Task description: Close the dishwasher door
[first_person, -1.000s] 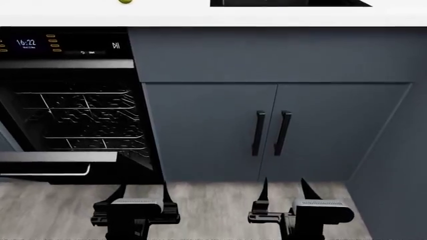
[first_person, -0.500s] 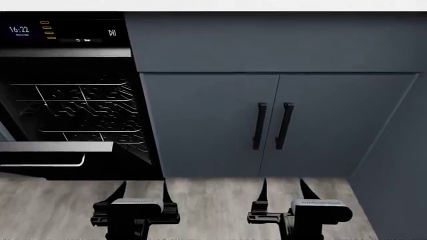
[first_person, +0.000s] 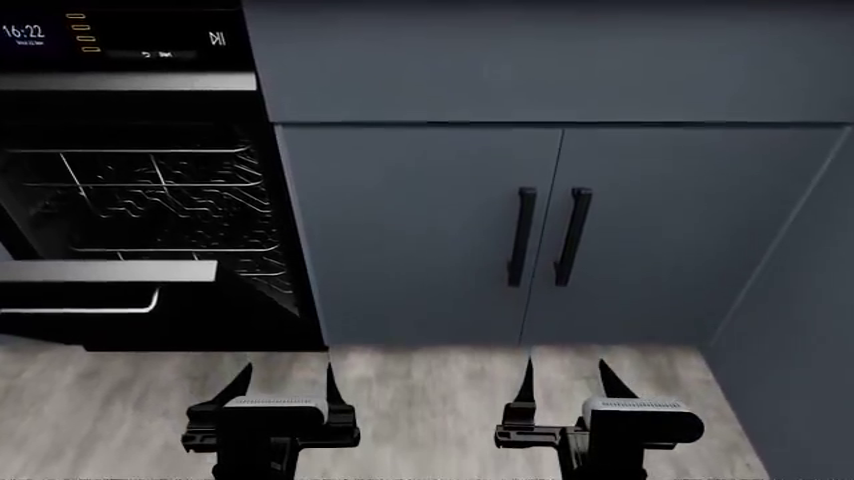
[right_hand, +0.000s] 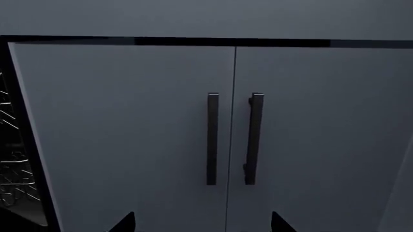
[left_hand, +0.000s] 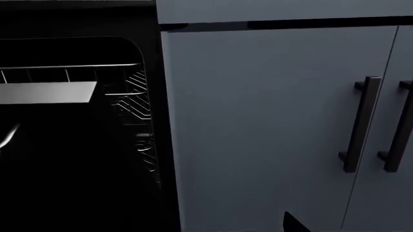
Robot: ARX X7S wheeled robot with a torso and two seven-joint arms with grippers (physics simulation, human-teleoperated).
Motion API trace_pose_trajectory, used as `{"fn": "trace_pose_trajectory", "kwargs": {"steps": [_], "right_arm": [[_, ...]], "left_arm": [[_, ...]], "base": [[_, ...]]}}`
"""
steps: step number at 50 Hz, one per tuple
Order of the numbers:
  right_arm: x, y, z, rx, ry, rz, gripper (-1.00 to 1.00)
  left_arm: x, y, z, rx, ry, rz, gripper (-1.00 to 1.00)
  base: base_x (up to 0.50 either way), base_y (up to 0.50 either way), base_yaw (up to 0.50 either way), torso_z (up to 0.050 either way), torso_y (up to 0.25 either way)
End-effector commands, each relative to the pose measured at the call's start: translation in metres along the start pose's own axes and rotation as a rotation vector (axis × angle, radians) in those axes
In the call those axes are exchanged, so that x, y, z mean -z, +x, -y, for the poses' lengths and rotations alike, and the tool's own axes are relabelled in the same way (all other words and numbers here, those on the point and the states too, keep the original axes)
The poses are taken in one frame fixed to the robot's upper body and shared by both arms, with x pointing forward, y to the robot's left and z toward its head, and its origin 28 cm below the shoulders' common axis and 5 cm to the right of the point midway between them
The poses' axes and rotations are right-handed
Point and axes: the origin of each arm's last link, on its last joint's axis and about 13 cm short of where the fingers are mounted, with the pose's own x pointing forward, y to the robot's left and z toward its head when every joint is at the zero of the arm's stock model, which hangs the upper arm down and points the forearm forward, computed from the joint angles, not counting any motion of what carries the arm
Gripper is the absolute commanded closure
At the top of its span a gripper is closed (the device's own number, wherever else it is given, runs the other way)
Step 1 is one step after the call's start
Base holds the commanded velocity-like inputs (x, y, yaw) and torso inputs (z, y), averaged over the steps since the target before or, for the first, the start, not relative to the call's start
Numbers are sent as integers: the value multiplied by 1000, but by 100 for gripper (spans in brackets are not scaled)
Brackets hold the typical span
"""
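Note:
The dishwasher door (first_person: 134, 330) hangs open at the left in the head view, a black panel with a silver top edge and a thin silver bar handle (first_person: 80, 306). Behind it show the wire racks (first_person: 167, 205) and the lit control strip (first_person: 120, 45). My left gripper (first_person: 287, 375) is open, low over the floor, in front of the door's right end and apart from it. My right gripper (first_person: 566, 372) is open too, facing the cabinet doors. In the left wrist view the dishwasher door's edge (left_hand: 45, 92) is a pale strip, and only one fingertip (left_hand: 293, 225) shows.
Two grey-blue cabinet doors (first_person: 427, 230) with short black vertical handles (first_person: 547, 236) stand to the right of the dishwasher; the right wrist view faces those cabinet doors (right_hand: 129, 130). A cabinet side (first_person: 801, 300) walls in the far right. Grey wood floor (first_person: 427, 400) lies under both grippers.
The head view has dropped: counter and sink have left the top of the frame and the dishwasher and cabinets sit higher in it. Both grippers hold the same place and stay open.

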Motion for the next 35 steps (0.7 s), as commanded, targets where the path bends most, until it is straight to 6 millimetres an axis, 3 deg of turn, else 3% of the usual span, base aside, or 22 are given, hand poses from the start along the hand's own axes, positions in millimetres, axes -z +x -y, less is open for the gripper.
{"fn": "trace_pose_trajectory", "kwargs": {"steps": [1, 35], "right_arm": [[0, 0, 0, -2, 3, 0, -100], [0, -3, 0, -16, 7, -1, -100]], "left_arm": [[0, 0, 0, -3, 0, -1, -100], [0, 1, 0, -5, 1, -4, -100]], "base": [[0, 0, 0, -50, 0], [0, 0, 0, -50, 0]]}}
